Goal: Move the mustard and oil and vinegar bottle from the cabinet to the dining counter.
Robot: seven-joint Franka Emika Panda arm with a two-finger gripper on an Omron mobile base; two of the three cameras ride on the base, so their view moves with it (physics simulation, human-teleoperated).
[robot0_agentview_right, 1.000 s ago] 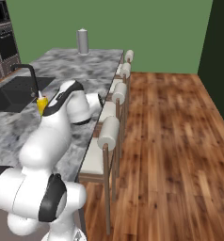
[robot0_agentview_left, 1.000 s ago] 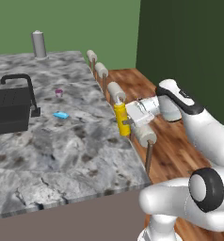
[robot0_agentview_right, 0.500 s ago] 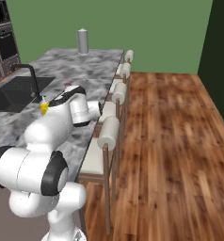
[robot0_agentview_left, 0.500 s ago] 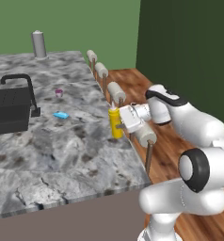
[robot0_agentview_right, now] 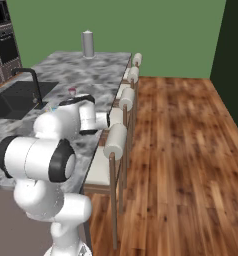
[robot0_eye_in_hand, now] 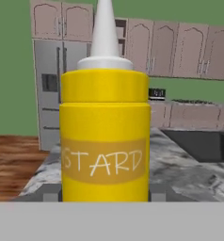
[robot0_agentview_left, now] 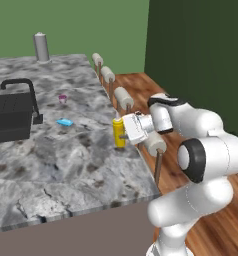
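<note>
My end effector (robot0_agentview_left: 123, 131) is clamped on the mustard (robot0_agentview_left: 119, 132), one finger on either side of the yellow squeeze bottle. The bottle stands upright, its base at or just above the marbled tabletop (robot0_agentview_left: 51, 165); I cannot tell whether it touches. It sits near the tabletop's right edge, just beside the row of white stools (robot0_agentview_left: 124, 97).

Hand view: the mustard (robot0_eye_in_hand: 104, 136) is straight ahead, white nozzle up, label reading "STARD". Behind it, the wall cabinet (robot0_eye_in_hand: 180, 52) doors, far off.

On the tabletop, well apart from the bottle: a small blue item (robot0_agentview_left: 65, 122), a small pink-purple item (robot0_agentview_left: 63, 98), the black sink (robot0_agentview_left: 8, 117) with its faucet (robot0_agentview_left: 26, 95), and a grey cylinder (robot0_agentview_left: 40, 47) at the far end.
</note>
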